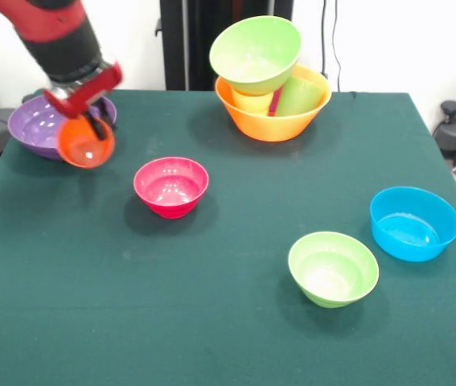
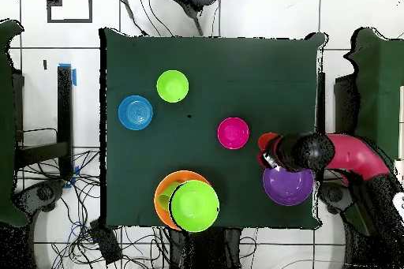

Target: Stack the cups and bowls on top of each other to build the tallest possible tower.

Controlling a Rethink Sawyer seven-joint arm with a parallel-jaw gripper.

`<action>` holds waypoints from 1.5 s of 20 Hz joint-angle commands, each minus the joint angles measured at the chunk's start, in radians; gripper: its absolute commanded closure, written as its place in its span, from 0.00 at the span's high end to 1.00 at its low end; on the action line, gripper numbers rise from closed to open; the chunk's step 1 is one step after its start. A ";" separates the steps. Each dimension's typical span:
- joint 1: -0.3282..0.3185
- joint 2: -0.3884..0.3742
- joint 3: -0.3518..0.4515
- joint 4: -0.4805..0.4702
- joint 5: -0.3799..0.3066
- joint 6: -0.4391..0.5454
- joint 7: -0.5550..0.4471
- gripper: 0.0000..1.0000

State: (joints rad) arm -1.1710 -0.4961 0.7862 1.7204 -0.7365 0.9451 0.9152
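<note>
My gripper (image 1: pixel 91 112) is shut on the orange-red cup (image 1: pixel 85 143) and holds it tilted, mouth toward the camera, just above the front rim of the wide purple bowl (image 1: pixel 34 125). In the overhead view the gripper (image 2: pixel 272 155) and the cup (image 2: pixel 267 141) sit beside the purple bowl (image 2: pixel 288 187). The tower stands at the back: the large orange bowl (image 1: pixel 272 122) holds a yellow cup (image 1: pixel 252 101) and a light green cup (image 1: pixel 300 96), and the large light-green bowl (image 1: pixel 256 52) rests tilted on them. The purple-magenta cup is hidden.
The small pink-red bowl (image 1: pixel 171 186) stands upright near the gripper. The small light-green bowl (image 1: pixel 333 268) and the blue bowl (image 1: pixel 414 223) stand at the front right. The table's dark green cloth (image 1: pixel 131 322) ends near the purple bowl on the left.
</note>
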 commanded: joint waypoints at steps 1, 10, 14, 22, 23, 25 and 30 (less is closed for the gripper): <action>0.040 -0.163 0.055 0.156 -0.067 -0.065 -0.127 0.00; 0.031 -0.273 0.084 0.227 -0.019 -0.133 -0.057 0.00; 0.005 -0.342 0.149 0.291 0.045 -0.248 0.054 0.00; -0.036 -0.423 0.232 0.425 0.150 -0.531 0.204 0.00; -0.048 -0.434 0.240 0.443 0.166 -0.549 0.203 0.00; -0.055 -0.475 0.258 0.477 0.207 -0.584 0.220 0.00; -0.085 -0.563 0.321 0.578 0.317 -0.686 0.258 0.00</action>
State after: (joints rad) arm -1.2557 -0.9555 1.0125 2.1144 -0.5057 0.3478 0.9274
